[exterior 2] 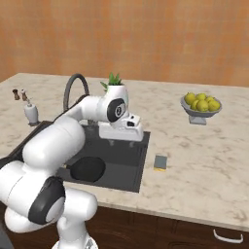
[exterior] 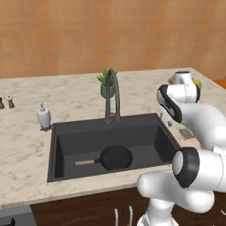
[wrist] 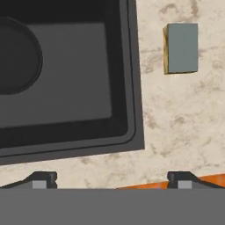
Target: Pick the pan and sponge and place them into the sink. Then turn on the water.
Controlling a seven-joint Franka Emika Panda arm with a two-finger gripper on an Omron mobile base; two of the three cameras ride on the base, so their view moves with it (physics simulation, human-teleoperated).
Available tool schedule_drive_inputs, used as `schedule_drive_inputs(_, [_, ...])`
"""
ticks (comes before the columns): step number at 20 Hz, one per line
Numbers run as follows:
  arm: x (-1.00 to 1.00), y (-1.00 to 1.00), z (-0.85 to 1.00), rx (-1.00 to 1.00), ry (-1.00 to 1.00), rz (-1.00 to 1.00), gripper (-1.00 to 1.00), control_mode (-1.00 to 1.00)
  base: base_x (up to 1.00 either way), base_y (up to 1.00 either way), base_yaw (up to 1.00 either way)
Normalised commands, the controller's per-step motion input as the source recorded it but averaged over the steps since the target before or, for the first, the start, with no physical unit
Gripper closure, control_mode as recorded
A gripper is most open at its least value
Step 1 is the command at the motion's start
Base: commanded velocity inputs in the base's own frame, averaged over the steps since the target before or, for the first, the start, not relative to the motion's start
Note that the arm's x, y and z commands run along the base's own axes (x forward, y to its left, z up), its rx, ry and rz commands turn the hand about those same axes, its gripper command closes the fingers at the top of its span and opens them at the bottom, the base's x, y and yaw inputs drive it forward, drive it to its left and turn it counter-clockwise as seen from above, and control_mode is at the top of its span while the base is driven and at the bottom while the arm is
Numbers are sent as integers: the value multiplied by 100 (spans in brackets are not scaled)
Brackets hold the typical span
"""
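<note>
Hand view first: the sponge [wrist: 181,48] lies flat on the marble tabletop [wrist: 184,118], grey face up with a yellow edge showing, just beside the sink's [wrist: 132,88] rim but outside the basin. The pan [wrist: 17,55] already sits inside, a dark round at the far side of this view. The jaws [wrist: 112,180] stand wide apart and hold nothing, their two dark tips poking up at the bottom.

From the right base view, the gripper [exterior 2: 121,141] hangs over the sink's right edge, with the sponge [exterior 2: 161,162] off to its right on the stone. The left base view has the pan [exterior: 115,157] on the basin floor, wooden handle pointing left, and the faucet [exterior: 112,95] arching behind.

So where could this slip? The sponge is small and low; if the jaws come down off-centre, I'd expect one fingertip to nudge it sideways instead of straddling it. It sits close to the rim, so a skewed descent could catch the sink's lip. Grip it too shallowly and it may pop free mid-carry. Beyond it, the fruit bowl [exterior 2: 200,108] looks well clear.
</note>
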Motion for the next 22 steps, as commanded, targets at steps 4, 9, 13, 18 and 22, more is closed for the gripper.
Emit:
schedule_drive_inputs(4, [28, -86, -16, 5, 6, 0, -100, -100, 0, 0, 0])
schedule_drive_inputs(9, [14, -43, -11, 1, 2, -1, -100, -100, 0, 0, 0])
schedule_drive_inputs(13, [17, -12, -10, 2, 1, 0, -100, -100, 0, 0, 0])
schedule_drive_inputs(18, [41, -43, -32, 10, 2, 0, -100, -100, 0, 0, 0])
schedule_drive_inputs(22, [46, -42, -35, 11, 2, 0, -100, -100, 0, 0, 0])
